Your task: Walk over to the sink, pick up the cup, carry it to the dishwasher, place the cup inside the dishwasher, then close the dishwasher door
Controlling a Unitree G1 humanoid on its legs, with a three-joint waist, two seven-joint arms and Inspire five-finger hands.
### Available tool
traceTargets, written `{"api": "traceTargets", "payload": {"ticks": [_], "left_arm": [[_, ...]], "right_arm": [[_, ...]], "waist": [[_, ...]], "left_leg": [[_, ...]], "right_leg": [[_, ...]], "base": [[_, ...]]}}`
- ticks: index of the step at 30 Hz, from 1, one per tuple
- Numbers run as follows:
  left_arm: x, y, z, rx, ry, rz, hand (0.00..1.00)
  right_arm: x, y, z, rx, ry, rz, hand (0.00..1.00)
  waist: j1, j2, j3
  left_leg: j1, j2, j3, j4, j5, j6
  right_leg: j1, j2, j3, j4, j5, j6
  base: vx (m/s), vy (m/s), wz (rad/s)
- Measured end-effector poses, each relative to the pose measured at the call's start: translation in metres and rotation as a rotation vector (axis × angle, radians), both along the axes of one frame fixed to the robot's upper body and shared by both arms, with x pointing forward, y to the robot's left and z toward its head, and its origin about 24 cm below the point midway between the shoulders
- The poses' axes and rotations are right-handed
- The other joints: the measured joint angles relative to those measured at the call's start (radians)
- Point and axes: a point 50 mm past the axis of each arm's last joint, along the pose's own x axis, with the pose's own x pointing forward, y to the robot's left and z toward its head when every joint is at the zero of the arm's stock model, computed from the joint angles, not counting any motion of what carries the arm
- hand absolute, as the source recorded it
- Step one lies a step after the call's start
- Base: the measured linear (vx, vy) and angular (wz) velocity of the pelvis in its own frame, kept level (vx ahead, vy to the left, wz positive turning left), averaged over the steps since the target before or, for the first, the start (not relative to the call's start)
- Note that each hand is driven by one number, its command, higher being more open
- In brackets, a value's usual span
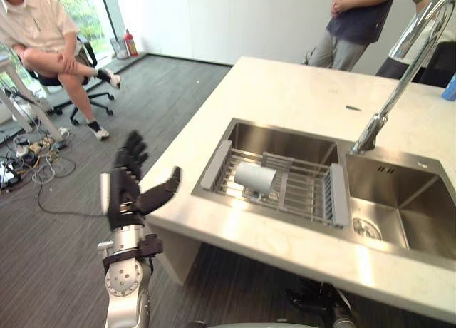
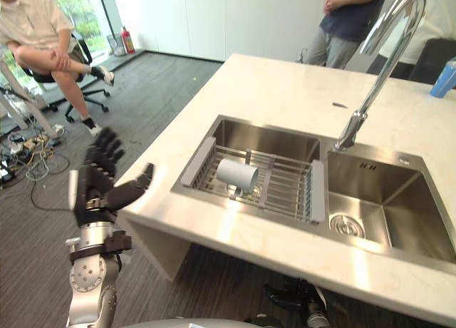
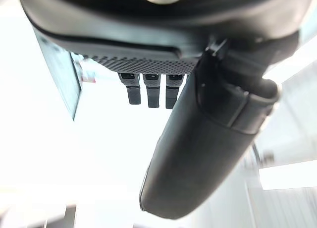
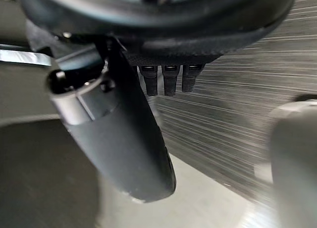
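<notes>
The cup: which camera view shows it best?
The right eye view: the cup lies on its side on the sink rack, whole and near mid-picture. The left eye view shows it almost equally well. Both wrist views face elsewhere.

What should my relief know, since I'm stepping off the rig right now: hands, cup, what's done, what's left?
Left hand: open, raised beside the counter's corner, holding nothing.
Right hand: open, fingers straight, low below the counter edge, holding nothing.
Cup: white, lying on its side on the drain rack in the sink, in the basin on the robot's left. Neither hand touches it.
Done: the robot stands at the sink.
Left: pick up the cup, carry it to the dishwasher, put it inside, close the door.
</notes>
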Motion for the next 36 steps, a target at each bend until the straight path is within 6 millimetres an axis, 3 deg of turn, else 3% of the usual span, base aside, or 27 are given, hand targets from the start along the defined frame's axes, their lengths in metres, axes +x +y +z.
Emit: {"api": "traceTargets", "payload": {"ticks": [1,2,3,4,5,6,8,12,17,26,36], "left_arm": [[0.0,-0.001,0.001,0.012,-0.001,-0.013,0.9],[0.001,-0.004,0.006,0.063,-0.014,-0.065,0.9],[0.002,-0.005,0.007,0.076,-0.018,-0.084,0.9],[0.005,-0.008,0.009,0.098,-0.023,-0.117,0.9],[0.006,-0.011,0.011,0.109,-0.03,-0.131,0.9],[0.008,-0.012,0.011,0.122,-0.03,-0.154,0.9],[0.009,-0.016,0.013,0.159,-0.03,-0.195,0.9],[0.009,-0.024,0.008,0.28,0.011,-0.256,0.9],[0.007,-0.047,0.0,0.387,0.047,-0.355,0.9],[0.016,-0.057,-0.003,0.518,0.059,-0.31,0.9],[0.028,-0.078,-0.039,0.759,0.197,-0.321,0.9]], "right_arm": [[-0.001,0.0,-0.001,0.004,0.005,-0.003,0.9],[0.0,-0.002,0.0,0.005,0.0,-0.012,0.9],[0.0,-0.002,0.0,0.005,0.002,-0.012,0.9],[-0.003,-0.005,0.0,-0.001,0.013,-0.01,0.9],[-0.004,-0.007,0.001,-0.005,0.017,-0.012,0.9],[-0.006,-0.003,-0.002,0.012,0.035,-0.014,0.9],[-0.006,0.009,-0.005,0.05,0.034,-0.02,0.9],[-0.011,0.021,-0.009,0.091,0.049,-0.026,0.9],[-0.021,0.025,-0.011,0.102,0.074,-0.028,0.9],[-0.036,0.024,-0.013,0.101,0.112,-0.04,0.9],[-0.035,0.028,-0.014,0.115,0.125,-0.033,0.9]], "waist": [[0.005,0.0,0.0],[0.015,0.002,0.0],[0.017,0.007,-0.002],[0.012,0.027,-0.007],[0.011,0.045,-0.012],[0.007,0.038,-0.018],[0.001,0.01,-0.027],[0.007,-0.003,-0.033],[-0.009,-0.019,-0.05],[-0.021,-0.034,-0.061],[-0.037,-0.051,-0.073]], "left_leg": [[-0.007,0.004,0.005,-0.026,-0.006,0.002],[-0.032,0.013,0.021,-0.209,-0.019,0.013],[-0.037,0.013,0.022,-0.294,-0.017,0.012],[-0.029,0.009,0.014,-0.492,0.065,0.01],[-0.027,0.007,0.0,-0.559,0.103,-0.023],[0.005,-0.015,-0.007,-0.593,0.095,-0.043],[0.013,-0.049,0.012,-0.649,0.105,-0.032],[0.041,-0.075,0.054,-0.697,0.112,-0.022],[0.072,-0.072,0.079,-0.725,0.113,-0.026],[0.094,-0.056,0.11,-0.74,0.112,-0.035],[0.119,-0.059,0.13,-0.762,0.12,-0.032]], "right_leg": [[0.002,-0.001,0.007,-0.003,0.0,0.0],[0.005,-0.008,0.046,-0.012,-0.006,0.016],[0.005,-0.012,0.058,-0.012,-0.012,0.028],[0.003,-0.012,0.077,0.005,-0.028,0.055],[0.0,-0.005,0.085,0.018,-0.043,0.07],[-0.01,-0.019,0.111,0.039,-0.06,0.087],[-0.042,-0.056,0.125,0.048,-0.069,0.1],[-0.05,-0.078,0.162,0.039,-0.068,0.113],[-0.03,-0.07,0.178,0.012,-0.059,0.122],[-0.015,-0.055,0.214,-0.024,-0.028,0.122],[-0.002,-0.064,0.231,-0.045,-0.01,0.132]], "base": [[0.33,-0.029,-0.78],[0.27,0.028,-0.61],[0.34,0.142,-0.69],[0.25,0.171,-0.33],[0.26,0.223,-0.37],[0.18,0.184,-0.25],[0.15,0.151,-0.16],[0.06,0.069,-0.2],[0.02,-0.002,-0.12],[-0.03,-0.003,-0.13],[-0.02,0.013,-0.05]]}}
